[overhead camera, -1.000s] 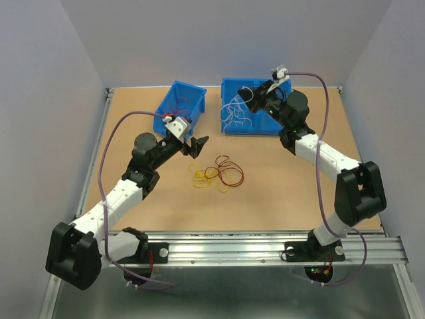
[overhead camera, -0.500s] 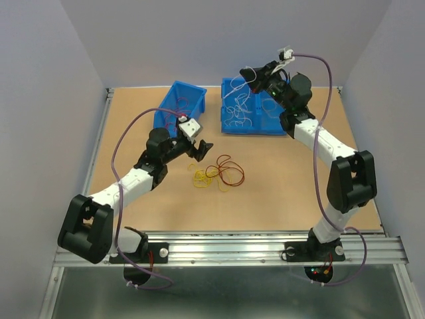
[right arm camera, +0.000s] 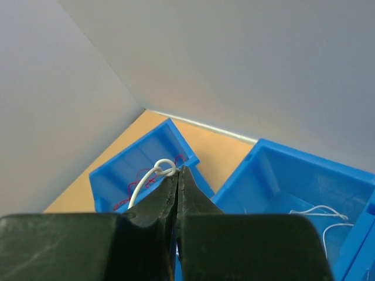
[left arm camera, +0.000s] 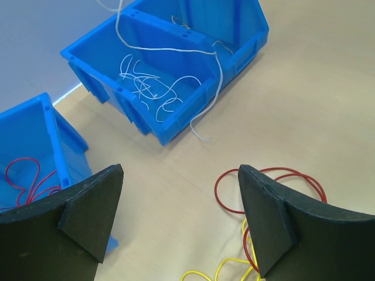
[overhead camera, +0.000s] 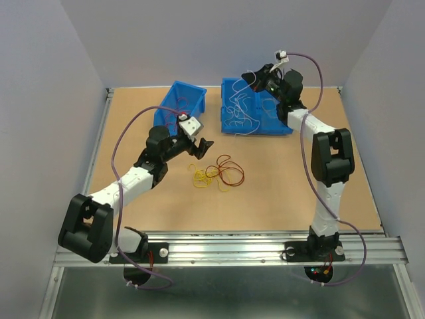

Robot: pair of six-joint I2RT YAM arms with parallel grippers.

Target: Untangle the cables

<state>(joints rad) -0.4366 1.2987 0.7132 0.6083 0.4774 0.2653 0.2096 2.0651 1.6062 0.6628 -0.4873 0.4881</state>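
**Change of state.** In the top view the right arm [overhead camera: 325, 159] has folded upright and lowered its jaws from higher over the large blue plastic bin [overhead camera: 255, 130] to a position above that bin's 12 o'clock rim. The right jaws are clenched on one thin white wire [right arm camera: 153, 174], pinched at a small loop just above the tips. The left arm [overhead camera: 133, 179] has lowered slightly. Its jaws stand released and empty, just at 10 o'clock of the loose clump of red and yellow wire loops [overhead camera: 216, 174] on the tan wooden counter [overhead camera: 279, 193].

**Meaning for the task.** One white strand is judged to be held above the bin that holds the other white wires. The red and yellow loops remain to be separated. The smaller blue plastic bin [overhead camera: 188, 86], at 11 o'clock of the clump, already holds red wire.

**Orientation.**
- Held white wire [left arm camera: 221, 79]: its long axis runs from the jaws at 12 o'clock down toward 6 o'clock. Its tail drapes over the bin's front wall. Contact of the tail with the counter cannot be determined.
- Clump: lies flat, long axis 9 to 3 o'clock, yellow toward 9, red toward 3.
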